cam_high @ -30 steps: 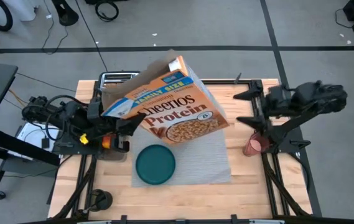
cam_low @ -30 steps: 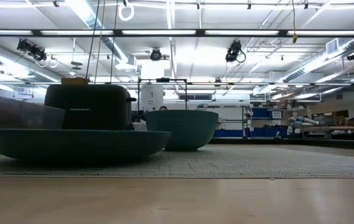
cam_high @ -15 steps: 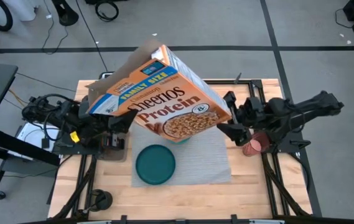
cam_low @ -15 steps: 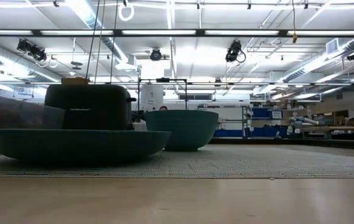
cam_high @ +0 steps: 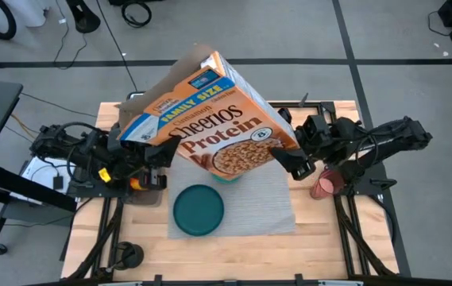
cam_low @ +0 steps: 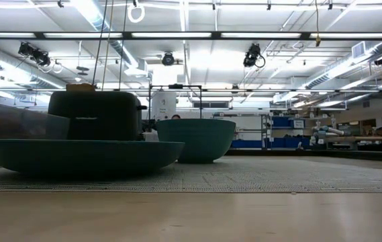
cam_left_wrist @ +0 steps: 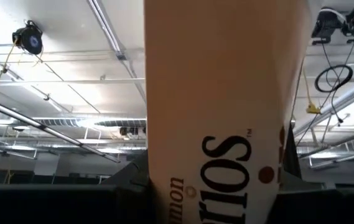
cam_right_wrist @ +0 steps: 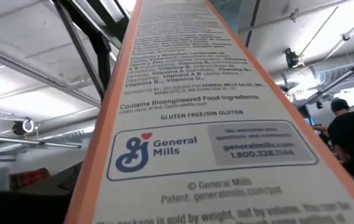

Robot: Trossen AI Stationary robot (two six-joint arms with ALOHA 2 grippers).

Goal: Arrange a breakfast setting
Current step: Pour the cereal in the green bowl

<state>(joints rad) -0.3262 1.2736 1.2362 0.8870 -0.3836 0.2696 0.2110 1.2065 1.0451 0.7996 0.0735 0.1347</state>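
An orange cereal box (cam_high: pixel 210 119) hangs tilted above the table, its open flaps toward the far left. My left gripper (cam_high: pixel 166 155) is shut on its lower left end. My right gripper (cam_high: pixel 291 151) stands open at the box's lower right edge, fingers spread on either side of it; whether they touch, I cannot tell. Below, the teal plate (cam_high: pixel 198 210) rests on the grey placemat (cam_high: pixel 265 206). The teal bowl (cam_low: pixel 196 138) stands behind the plate on the mat, mostly hidden by the box in the high view. The pink cup (cam_high: pixel 325 186) stands right of the mat. My left gripper pinches the box across its thickness near the lower left end, one finger (cam_left_wrist: pixel 130 180) on each broad face and the narrow side panel (cam_left_wrist: pixel 220 155) between them. The fingers come from the table's left, slanting upward. The box is lifted clear of the table and tilted.
A dark toaster (cam_low: pixel 97 114) stands at the far left, behind a clear container (cam_low: pixel 16 124). A small orange thing (cam_high: pixel 136 183) lies by the left arm. Bare wood (cam_high: pixel 321 230) lies near the front right.
My right gripper has gone toward the table's left, up to the box's lower right edge, and has tipped from pointing roughly sideways to slanting upward. The box has tipped a little more upright in the left gripper.
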